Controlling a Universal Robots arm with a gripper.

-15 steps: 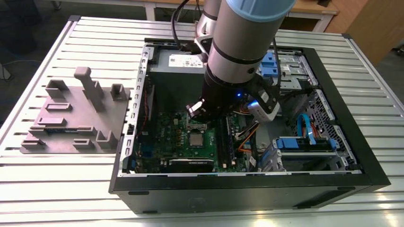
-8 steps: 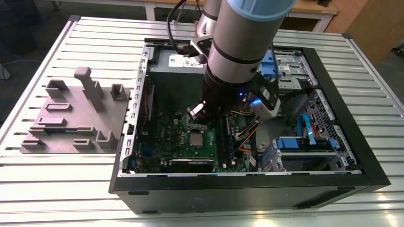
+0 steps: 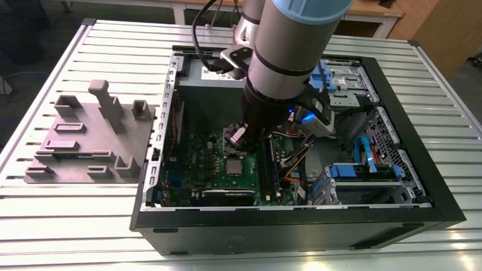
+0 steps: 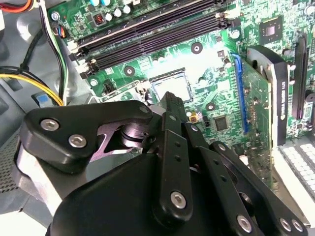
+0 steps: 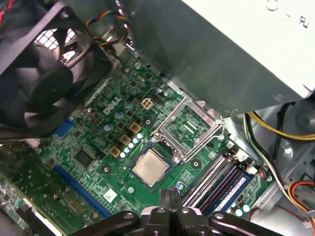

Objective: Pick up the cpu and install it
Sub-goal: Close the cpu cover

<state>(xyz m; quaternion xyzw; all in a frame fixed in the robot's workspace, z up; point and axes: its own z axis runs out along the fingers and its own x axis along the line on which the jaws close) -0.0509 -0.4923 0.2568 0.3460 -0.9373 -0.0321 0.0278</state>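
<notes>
arm (image 3: pixel 286 56) pointing down, gripper (image 5: pixel 171 196) closed nr cpu (image 5: pixel 150 166)

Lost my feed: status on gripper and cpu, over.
Gripper shut, empty, above motherboard. Cpu flat there, beside open metal frame. Nothing covering it.

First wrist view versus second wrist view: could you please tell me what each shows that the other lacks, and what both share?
First wrist view, not the second: the black fan. Second wrist view, not the first: a pale grid panel. Both: the green motherboard, its long memory slots, yellow cables, and the hand, shut, near the cpu lying flat on the board; in the second, probably the shiny square past the fingertip.
</notes>
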